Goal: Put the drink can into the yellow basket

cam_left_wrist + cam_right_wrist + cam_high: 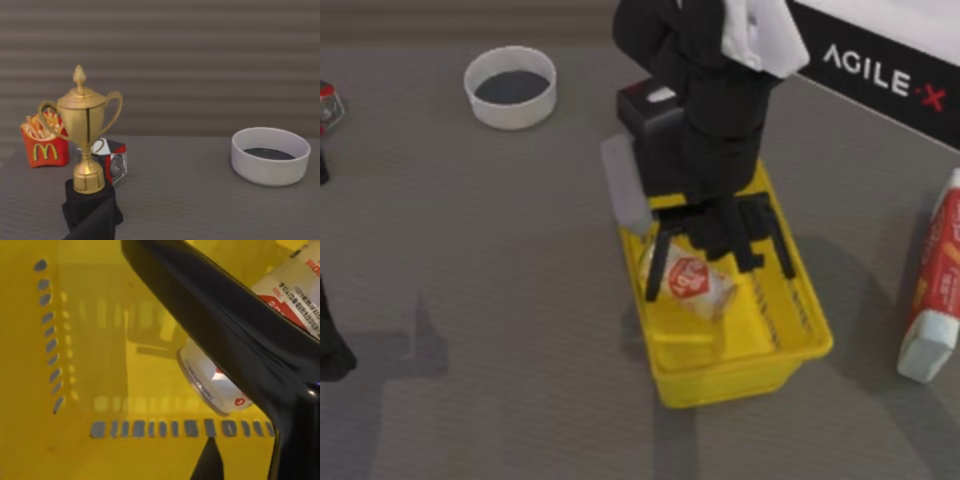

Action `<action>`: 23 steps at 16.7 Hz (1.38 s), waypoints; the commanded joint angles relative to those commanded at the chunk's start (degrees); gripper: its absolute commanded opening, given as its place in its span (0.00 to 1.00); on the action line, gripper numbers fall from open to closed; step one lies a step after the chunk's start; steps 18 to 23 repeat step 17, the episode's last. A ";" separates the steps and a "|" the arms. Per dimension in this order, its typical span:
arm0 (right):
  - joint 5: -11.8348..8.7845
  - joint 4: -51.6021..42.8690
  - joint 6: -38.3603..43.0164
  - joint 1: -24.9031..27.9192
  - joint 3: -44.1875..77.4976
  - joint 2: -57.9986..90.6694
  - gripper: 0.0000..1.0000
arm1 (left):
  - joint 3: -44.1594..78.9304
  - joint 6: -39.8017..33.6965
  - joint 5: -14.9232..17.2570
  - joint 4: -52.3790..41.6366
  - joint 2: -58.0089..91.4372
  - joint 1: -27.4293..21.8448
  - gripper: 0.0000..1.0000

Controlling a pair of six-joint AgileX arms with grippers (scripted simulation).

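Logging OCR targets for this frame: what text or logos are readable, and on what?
"AGILE X": white lettering on the black link of the right arm.
"M": yellow arches on the red fries box.
Drink can, in the yellow basket: red logo, lettering unreadable.
Carton: print unreadable.

Glossy black right arm (705,110) with blocky segments, a white panel near its top, and slim black fingers (745,235).

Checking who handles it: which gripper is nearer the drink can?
Right. The right gripper is over the yellow basket at the drink can; the left arm sits at the table's far left.
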 joint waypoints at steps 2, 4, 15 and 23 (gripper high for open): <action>0.00 0.00 0.00 0.00 0.00 0.00 0.00 | 0.00 0.00 0.00 0.00 0.00 0.00 1.00; 0.00 0.00 0.00 0.00 0.00 0.00 0.00 | 0.00 0.00 0.00 0.00 0.00 0.00 1.00; -0.01 -9.66 -1.92 -1.48 8.21 -1.17 0.00 | 0.00 0.00 0.00 0.00 0.00 0.00 1.00; 0.00 -10.52 -2.12 -1.67 9.06 -1.44 0.00 | 0.00 0.00 0.00 0.00 0.00 0.00 1.00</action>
